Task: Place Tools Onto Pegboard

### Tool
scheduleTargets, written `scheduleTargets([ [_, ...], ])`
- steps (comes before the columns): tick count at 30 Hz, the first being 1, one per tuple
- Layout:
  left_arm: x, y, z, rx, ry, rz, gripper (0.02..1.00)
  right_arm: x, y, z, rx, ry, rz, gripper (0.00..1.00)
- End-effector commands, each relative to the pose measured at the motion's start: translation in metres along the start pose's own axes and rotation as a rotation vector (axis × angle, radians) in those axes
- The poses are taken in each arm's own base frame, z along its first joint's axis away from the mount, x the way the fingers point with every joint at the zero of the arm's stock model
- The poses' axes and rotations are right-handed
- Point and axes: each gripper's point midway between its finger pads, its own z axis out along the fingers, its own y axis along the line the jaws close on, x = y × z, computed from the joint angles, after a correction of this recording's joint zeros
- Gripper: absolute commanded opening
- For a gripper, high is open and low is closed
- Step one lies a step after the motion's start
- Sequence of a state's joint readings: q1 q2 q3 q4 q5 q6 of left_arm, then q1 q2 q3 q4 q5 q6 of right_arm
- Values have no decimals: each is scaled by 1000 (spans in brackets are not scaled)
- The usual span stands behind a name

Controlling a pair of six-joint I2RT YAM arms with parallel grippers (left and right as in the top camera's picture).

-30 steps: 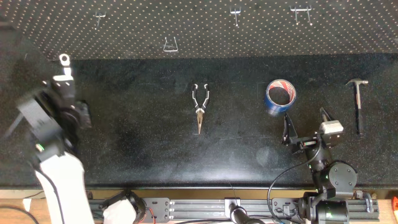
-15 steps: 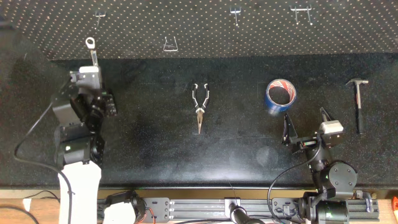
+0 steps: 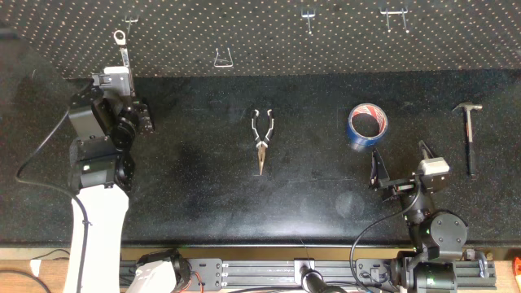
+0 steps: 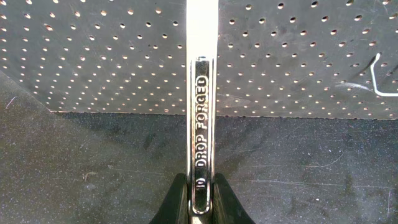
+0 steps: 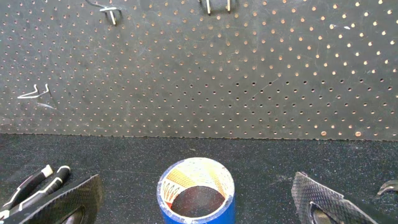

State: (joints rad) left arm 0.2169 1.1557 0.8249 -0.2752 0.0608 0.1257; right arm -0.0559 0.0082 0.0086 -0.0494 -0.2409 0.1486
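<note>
My left gripper (image 3: 124,75) is shut on a steel wrench (image 3: 122,49), whose ring end points up at the pegboard (image 3: 260,32) near a hook (image 3: 130,23) at the far left. In the left wrist view the wrench (image 4: 202,112) runs straight out from between my fingers (image 4: 175,202) toward the board. Pliers (image 3: 261,138) lie at the mat's centre, a blue tape roll (image 3: 367,124) to their right, a hammer (image 3: 468,134) at the far right. My right gripper (image 3: 400,167) is open just in front of the tape roll (image 5: 196,190).
Wire hooks hang on the pegboard: a triangular one (image 3: 223,59) left of centre, one (image 3: 308,18) at centre right and a double hook (image 3: 394,16) further right. The black mat (image 3: 195,179) has free room between the tools.
My left arm has swung right and toward the pegboard with the wrench, bringing its ring end close under the far-left hook. The right arm has not moved.
</note>
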Motion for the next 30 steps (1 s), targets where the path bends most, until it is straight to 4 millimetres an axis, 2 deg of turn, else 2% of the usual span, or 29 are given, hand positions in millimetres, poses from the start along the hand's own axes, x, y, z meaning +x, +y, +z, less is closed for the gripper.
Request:
scheduleTargets([
  [1, -11, -1, 3, 8, -18, -15, 29, 2, 2, 0, -9, 2, -12, 1000],
  [17, -1, -5, 15, 35, 23, -17, 29, 2, 2, 0, -9, 2, -12, 1000],
  [30, 3, -4, 35, 36, 30, -18, 27, 2, 2, 0, -9, 2, -12, 1000],
])
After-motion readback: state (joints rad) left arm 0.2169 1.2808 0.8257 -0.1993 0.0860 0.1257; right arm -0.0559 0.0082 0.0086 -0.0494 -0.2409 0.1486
